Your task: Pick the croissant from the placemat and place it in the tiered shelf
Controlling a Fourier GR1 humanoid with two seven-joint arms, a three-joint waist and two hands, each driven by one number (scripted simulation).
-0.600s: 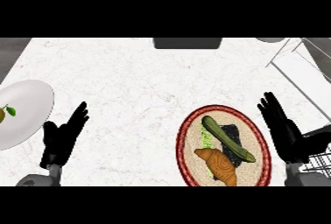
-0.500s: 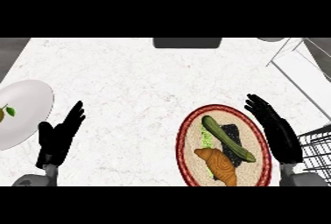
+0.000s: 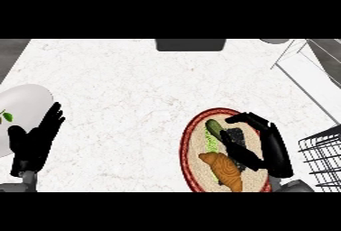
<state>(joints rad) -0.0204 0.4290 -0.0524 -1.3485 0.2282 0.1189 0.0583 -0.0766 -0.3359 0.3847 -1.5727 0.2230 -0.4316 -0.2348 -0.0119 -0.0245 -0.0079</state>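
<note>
The croissant (image 3: 225, 170) is seen at the lower end of the placemat (image 3: 185, 146), lower right of the frame. The right hand (image 3: 273, 151) is held over the mat, fingers half bent, nothing grasped. The left hand (image 3: 30, 144) is rested open at lower left.

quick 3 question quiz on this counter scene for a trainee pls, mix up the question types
1. True or false: the croissant lies on the placemat and no hand holds it.
2. Where is the right hand? A) over the placemat B) far to the view's left C) at the view's top edge
3. Fill the gap: the left hand rests open beside a white ____.

Key: 1 true; 2 A; 3 plate
</note>
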